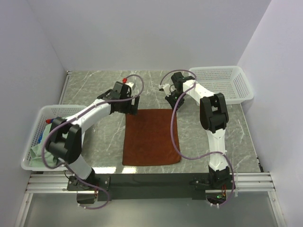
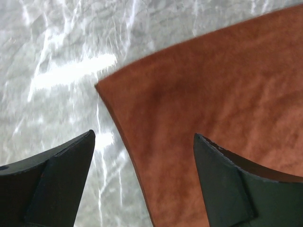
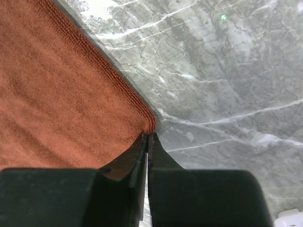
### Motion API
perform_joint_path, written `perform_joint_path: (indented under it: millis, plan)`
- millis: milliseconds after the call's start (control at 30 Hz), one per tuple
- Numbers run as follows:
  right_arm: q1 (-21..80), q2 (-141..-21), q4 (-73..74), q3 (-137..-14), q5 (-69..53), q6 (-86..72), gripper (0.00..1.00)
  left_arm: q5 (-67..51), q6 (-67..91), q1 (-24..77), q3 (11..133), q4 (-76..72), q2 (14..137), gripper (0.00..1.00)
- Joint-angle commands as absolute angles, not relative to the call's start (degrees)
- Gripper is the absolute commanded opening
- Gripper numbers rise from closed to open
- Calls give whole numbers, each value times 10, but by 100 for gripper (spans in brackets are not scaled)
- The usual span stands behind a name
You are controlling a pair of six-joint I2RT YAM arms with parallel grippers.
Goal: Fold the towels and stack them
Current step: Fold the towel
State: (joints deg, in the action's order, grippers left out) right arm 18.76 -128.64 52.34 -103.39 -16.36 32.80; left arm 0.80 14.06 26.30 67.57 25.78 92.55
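So the rust-brown terry towel (image 1: pixel 151 137) is lying flat in the middle of the frame on the grey marble-look tabletop (image 1: pixel 94 85). It's spread out as a single rectangle with its long side running top to bottom.

The left gripper (image 1: pixel 134 109) sits over the towel's upper-left corner. In the left wrist view its two black fingers (image 2: pixel 61 179) are spread wide apart. The corner of the cloth shows in the gap between them and they've got hold of nothing.

The right gripper (image 1: pixel 171 103) is at the towel's upper-right corner. In the right wrist view its fingers (image 3: pixel 123 175) are pressed tight together, with the tips right against the very point of the corner. Honestly I can't tell whether any cloth is actually pinched in there or the tips are just touching the edge.

There's a white mesh plastic basket (image 1: pixel 33 123) at the left edge of the frame with a pale mint-green cloth (image 1: pixel 38 152) bunched in its lower end. There are bits of red and blue above the cloth that I can't make out. A second white mesh basket (image 1: pixel 222 80) sits at the upper right, well apart from the towel.
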Motion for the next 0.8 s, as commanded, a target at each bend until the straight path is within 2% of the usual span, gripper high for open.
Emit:
perform_joint_path:
  millis: [0,200,433,667,767]
  plan:
    - [192,-1289,525,-1036,-164,333,0,-40,99,245,722,249,974,89]
    - [192,-1281,512,-1018,-171,330,0,-61,-19,223,794,277,1051,79]
    - [192,-1282,515,-1020,-170,330,0,-148,-103,199,844,300,1106,72]
    - [192,-1281,513,-1018,-167,325,0,-169,-141,191,879,337,1156,46]
    - [192,-1279,513,-1015,-166,324,0,-163,-141,185,871,326,1153,44]
